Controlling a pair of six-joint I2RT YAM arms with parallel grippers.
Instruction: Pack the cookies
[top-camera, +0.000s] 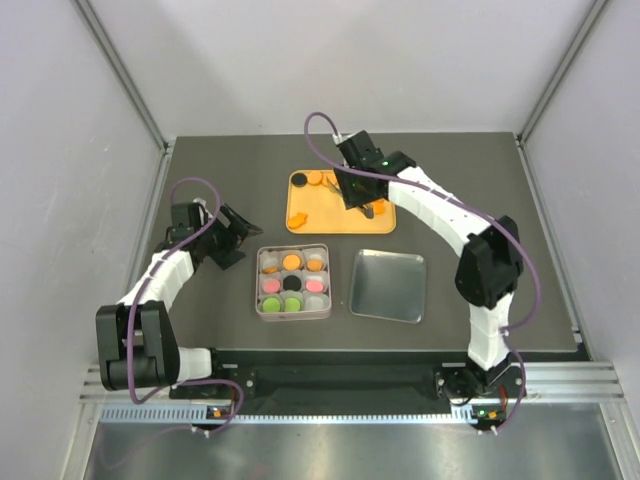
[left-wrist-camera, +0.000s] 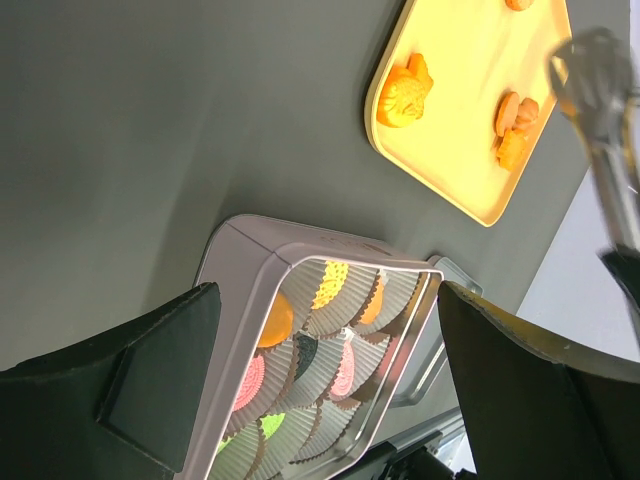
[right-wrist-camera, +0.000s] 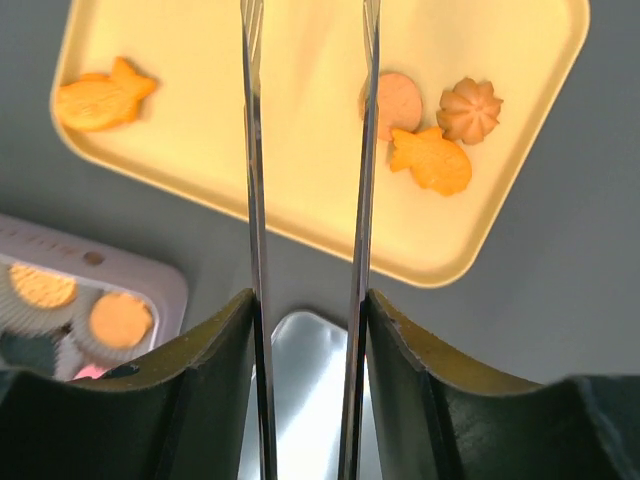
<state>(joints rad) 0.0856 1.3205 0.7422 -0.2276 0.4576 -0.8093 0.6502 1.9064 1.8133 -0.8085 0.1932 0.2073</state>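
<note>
While the right jaws clamp thin metal tongs over the yellow tray, the left jaws hang spread wide, holding nothing, at 9 o'clock of the square tin. Cookies: several lie loose on tray, incl. fish, round & flower shapes; others sit in tin's paper cups. Tray at 12 o'clock of tin, lid at 3 o'clock, all on dark tabletop.
</note>
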